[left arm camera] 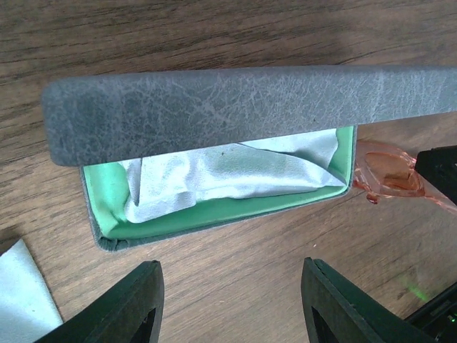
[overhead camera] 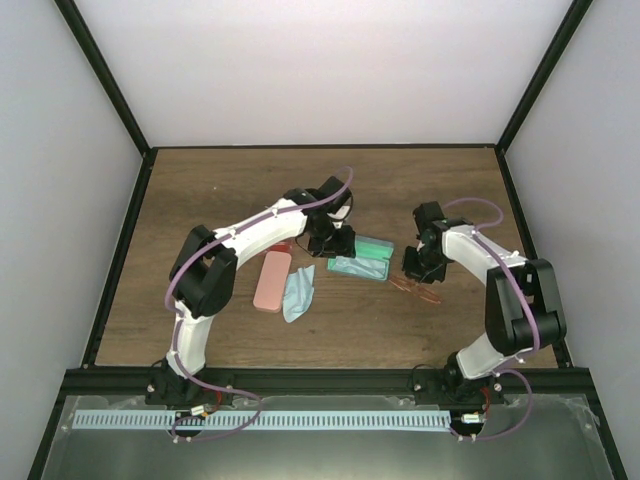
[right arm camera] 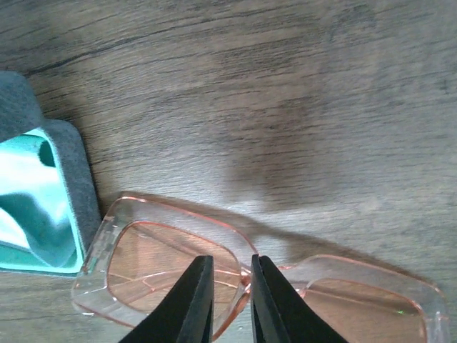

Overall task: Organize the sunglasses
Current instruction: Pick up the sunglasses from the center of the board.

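A pink translucent pair of sunglasses [overhead camera: 418, 290] lies on the table right of the open grey-blue case [overhead camera: 362, 262]. My right gripper [overhead camera: 412, 268] stands over this pair. In the right wrist view its fingers [right arm camera: 194, 300] are closed to a narrow gap [right arm camera: 232, 259] on the inner rim of one lens [right arm camera: 161, 261], near the bridge. My left gripper [overhead camera: 332, 243] is open and empty [left arm camera: 230, 264], just in front of the case [left arm camera: 243, 107], whose green lining holds a pale cloth [left arm camera: 221, 171]. A small reddish thing [overhead camera: 283, 247], perhaps the second pair, is mostly hidden by the left arm.
A closed pink case [overhead camera: 272, 282] and a light blue cloth [overhead camera: 298, 292] lie left of the grey-blue case. The cloth's corner shows in the left wrist view [left arm camera: 25, 296]. Black frame posts and white walls edge the table.
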